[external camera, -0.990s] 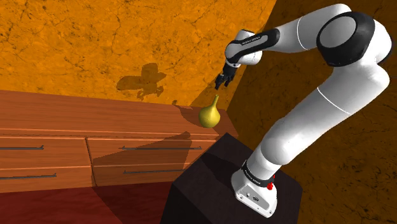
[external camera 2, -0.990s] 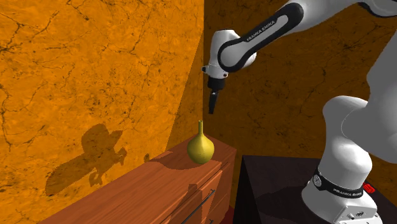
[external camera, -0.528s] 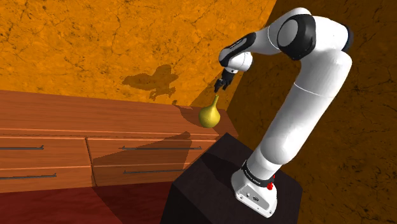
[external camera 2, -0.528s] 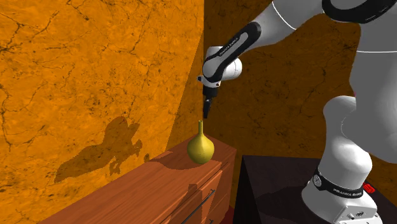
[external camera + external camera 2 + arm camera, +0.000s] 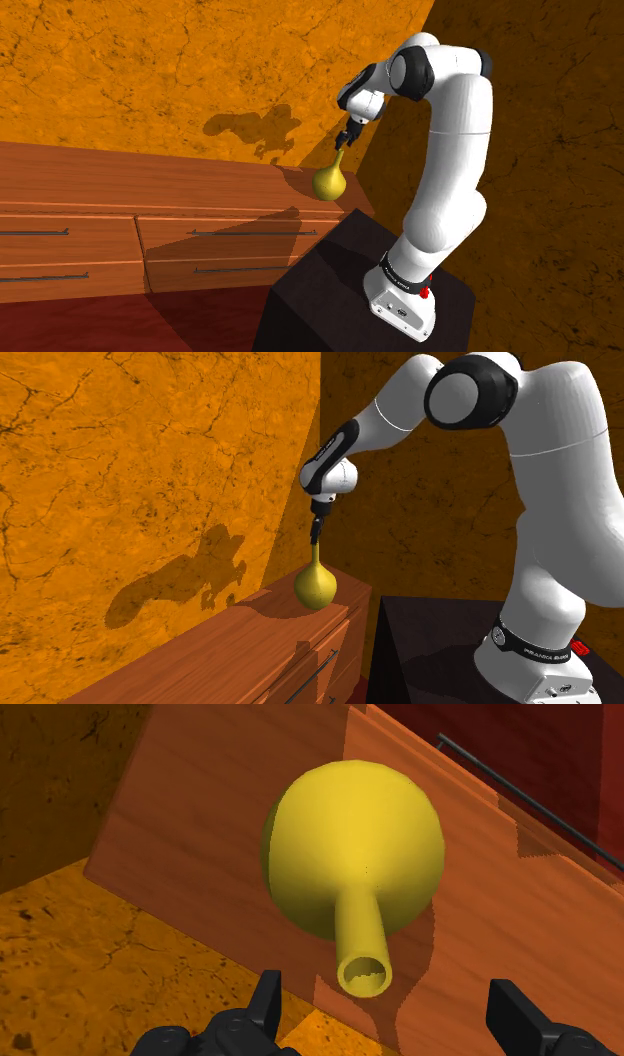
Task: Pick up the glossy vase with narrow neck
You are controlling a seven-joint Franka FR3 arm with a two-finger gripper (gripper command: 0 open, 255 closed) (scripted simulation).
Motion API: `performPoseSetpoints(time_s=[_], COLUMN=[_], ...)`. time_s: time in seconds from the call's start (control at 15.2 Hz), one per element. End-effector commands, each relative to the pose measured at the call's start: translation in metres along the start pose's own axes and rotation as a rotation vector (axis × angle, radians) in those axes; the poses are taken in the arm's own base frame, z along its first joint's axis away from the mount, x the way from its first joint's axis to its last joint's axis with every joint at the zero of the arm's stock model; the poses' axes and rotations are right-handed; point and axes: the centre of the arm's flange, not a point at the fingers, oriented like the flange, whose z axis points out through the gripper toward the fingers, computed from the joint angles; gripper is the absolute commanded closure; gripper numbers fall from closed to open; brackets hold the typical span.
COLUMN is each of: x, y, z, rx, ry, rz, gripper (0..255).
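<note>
Now that the gripper (image 5: 316, 534) has come down to just above the yellow vase (image 5: 315, 585), you have its narrow neck lined up between open jaws, untouched. The vase stands upright at the end of the dresser (image 5: 230, 652) by the wall (image 5: 150, 472); lower further before closing.

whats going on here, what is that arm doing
A white arm hangs its black tool, open, right over a yellow vase standing upright at the end of a wooden dresser. The vase's narrow neck lines up between the fingers, which do not touch it. Nothing is gripped yet.
</note>
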Motion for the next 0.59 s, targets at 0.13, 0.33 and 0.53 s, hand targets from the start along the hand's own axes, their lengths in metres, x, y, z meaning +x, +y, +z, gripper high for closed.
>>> performPoseSetpoints(time_s=[0.13,0.33,0.53], x=[0.000,-0.002,-0.003], y=[0.006,0.006,0.006], z=[0.020,0.036,0.044], rx=[0.003,0.003,0.003], ry=[0.003,0.003,0.003], rz=[0.000,0.000,0.000], gripper=[0,0,0])
